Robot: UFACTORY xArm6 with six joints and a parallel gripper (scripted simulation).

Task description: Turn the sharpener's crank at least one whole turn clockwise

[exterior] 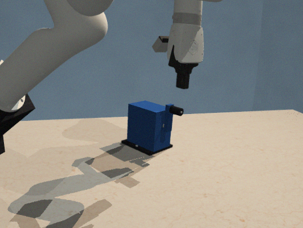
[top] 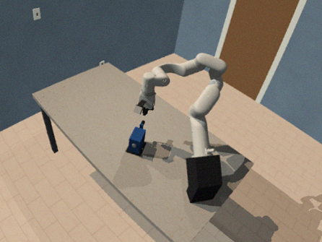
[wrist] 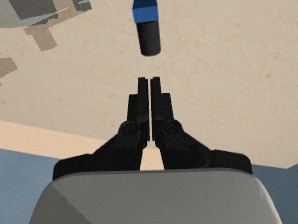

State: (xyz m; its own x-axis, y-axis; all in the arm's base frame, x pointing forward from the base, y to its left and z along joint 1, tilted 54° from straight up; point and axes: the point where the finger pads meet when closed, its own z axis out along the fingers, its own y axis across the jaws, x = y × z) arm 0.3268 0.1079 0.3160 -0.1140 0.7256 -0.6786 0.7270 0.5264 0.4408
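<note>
The table (top: 89,110) fills the middle of the top view, with the arm's black base (top: 203,176) standing at its 4 o'clock end. From the base the white arm (top: 203,105) rises, folds over near the door side and comes down toward the table's centre.

The blue sharpener (exterior: 146,126) sits on a dark base plate (exterior: 142,149) near the table's middle, at about 9 o'clock from the arm's base in the top view. In the exterior view its crank end faces 3 o'clock, and the black knob (exterior: 177,110) sticks out at the top of that face, level with the sharpener's upper edge.

The gripper (exterior: 182,84) hangs directly above the knob, pointing down, well apart from it with blue wall showing between them. Its fingers are clenched together on nothing, only a thin slit between them. In the wrist view the knob (wrist: 149,36) lies at 12 o'clock from the fingertips, untouched.
</note>
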